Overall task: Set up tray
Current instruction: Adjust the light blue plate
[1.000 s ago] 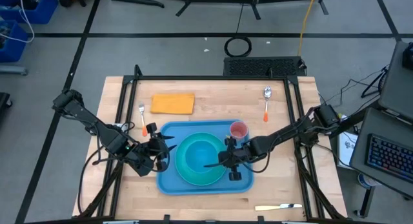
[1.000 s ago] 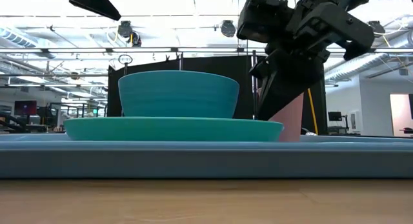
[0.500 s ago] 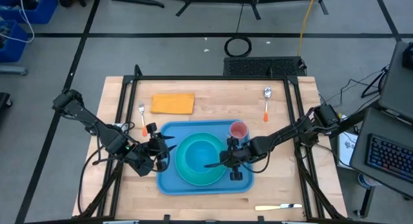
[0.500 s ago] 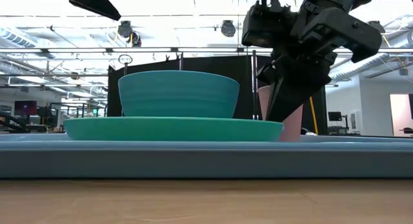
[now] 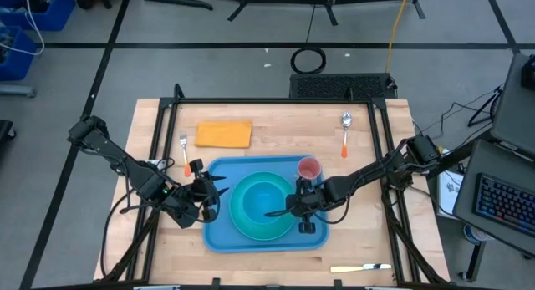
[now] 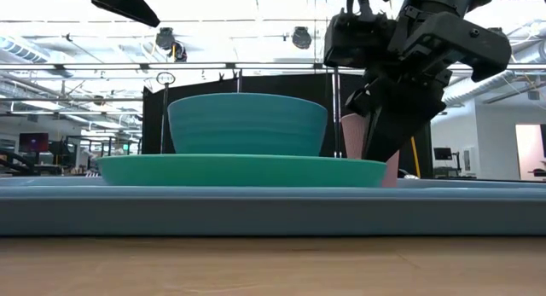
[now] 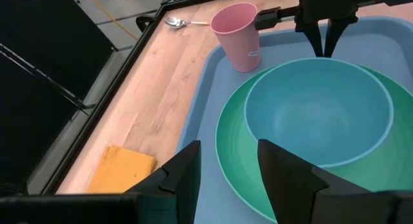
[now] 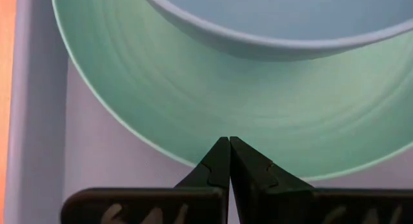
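Right in front of the right pincer point(image 8: 228, 144) sits the green plate point(image 5: 239, 225), and the pincer's two fingers are pressed tight together with nothing between them. Their tip is at the plate's near rim. I cannot tell if it touches the rim or hangs just above it.

The plate and the blue bowl point(image 5: 263, 201) on it have slid a little toward this pincer's side. The pincer has backed off the same way by about as much. I think it is nudging the plate into a better spot on the tray point(image 5: 219, 236). That would mean the plate, bowl and cup are already on the tray and this is only a small fix.

The tray lies under the right pincer. The pink cup point(image 5: 309, 168) stands on it, just beside the pincer, in the far corner. The left pincer point(image 7: 229, 150) waits on the other side of the plate, by the tray's edge. Its fingers are apart and it holds nothing.

Counting: one tray, one plate, one bowl, one cup. Off the tray there is one orange napkin point(image 5: 224, 134) and one fork point(image 5: 184, 153), both behind the left pincer. One spoon point(image 5: 345, 131) lies past the cup from the right pincer. One knife point(image 5: 361, 268) lies by the table's front edge, on the near side of the right pincer. These four are still on the bare table, so I think they are left to do.
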### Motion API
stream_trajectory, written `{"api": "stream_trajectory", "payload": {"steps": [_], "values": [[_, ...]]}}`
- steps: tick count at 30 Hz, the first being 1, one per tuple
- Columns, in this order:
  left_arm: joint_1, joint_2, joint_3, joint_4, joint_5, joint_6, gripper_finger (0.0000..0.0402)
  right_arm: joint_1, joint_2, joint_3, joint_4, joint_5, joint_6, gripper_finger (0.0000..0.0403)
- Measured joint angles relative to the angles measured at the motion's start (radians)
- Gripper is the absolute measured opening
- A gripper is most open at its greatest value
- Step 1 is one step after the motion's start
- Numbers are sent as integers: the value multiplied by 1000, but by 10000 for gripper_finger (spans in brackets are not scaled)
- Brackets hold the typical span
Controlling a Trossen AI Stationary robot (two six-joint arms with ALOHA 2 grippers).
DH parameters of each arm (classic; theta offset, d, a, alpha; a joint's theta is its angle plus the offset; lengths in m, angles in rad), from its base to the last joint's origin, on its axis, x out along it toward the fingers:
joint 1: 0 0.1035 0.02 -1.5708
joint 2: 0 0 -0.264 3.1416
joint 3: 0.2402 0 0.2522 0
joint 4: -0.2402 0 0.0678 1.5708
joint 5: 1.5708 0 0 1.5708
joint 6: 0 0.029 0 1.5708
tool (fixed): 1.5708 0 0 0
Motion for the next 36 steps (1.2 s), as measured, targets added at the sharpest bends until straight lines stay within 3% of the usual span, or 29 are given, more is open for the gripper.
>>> {"api": "stream_trajectory", "payload": {"steps": [36], "values": [[0,0,0,0,0,1,159,3,0,0,-5,23,-19,6]]}}
